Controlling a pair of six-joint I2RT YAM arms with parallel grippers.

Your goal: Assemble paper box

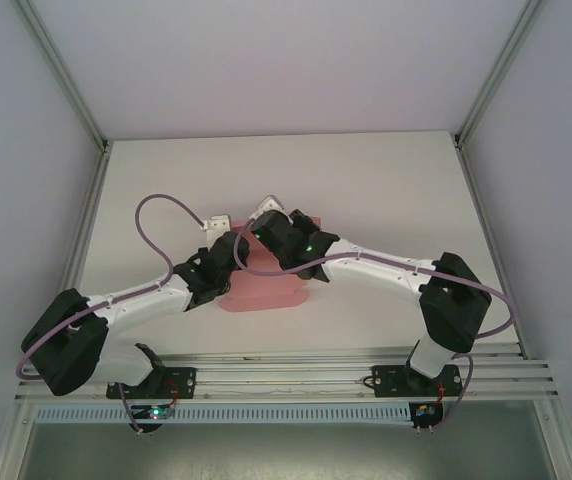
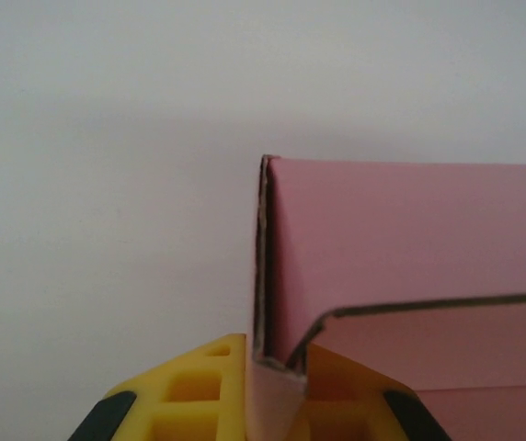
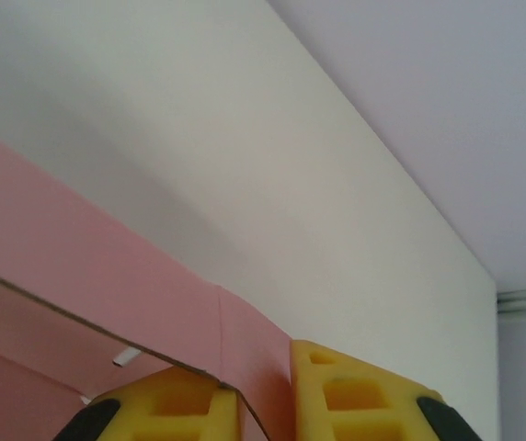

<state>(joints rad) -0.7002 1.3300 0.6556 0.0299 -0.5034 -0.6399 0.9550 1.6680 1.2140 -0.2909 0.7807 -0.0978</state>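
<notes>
White flat table (image 1: 366, 190) w/ pink thin-card paper box (image 1: 266, 296) part-folded at its centre, under both arms. Left gripper (image 2: 277, 367) is clenched on the box's upright corner wall, which rises from btwn its jaws; panels spread to jaws' right. Right gripper (image 3: 263, 390), part open, has another pink wall edge btwn its jaws; card spreads to jaws' left.

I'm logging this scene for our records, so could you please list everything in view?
paper box: one, pink, part-folded, mid-table between the grippers.
table: one, white, under everything.
walls: three, pale grey, around the table.
rails: several, silver, along the near edge.
cables: two, purple, looping off the arms.
left gripper: one, yellow fingers, shut on an upright wall of the box.
right gripper: one, yellow fingers, part open around a box edge.
</notes>
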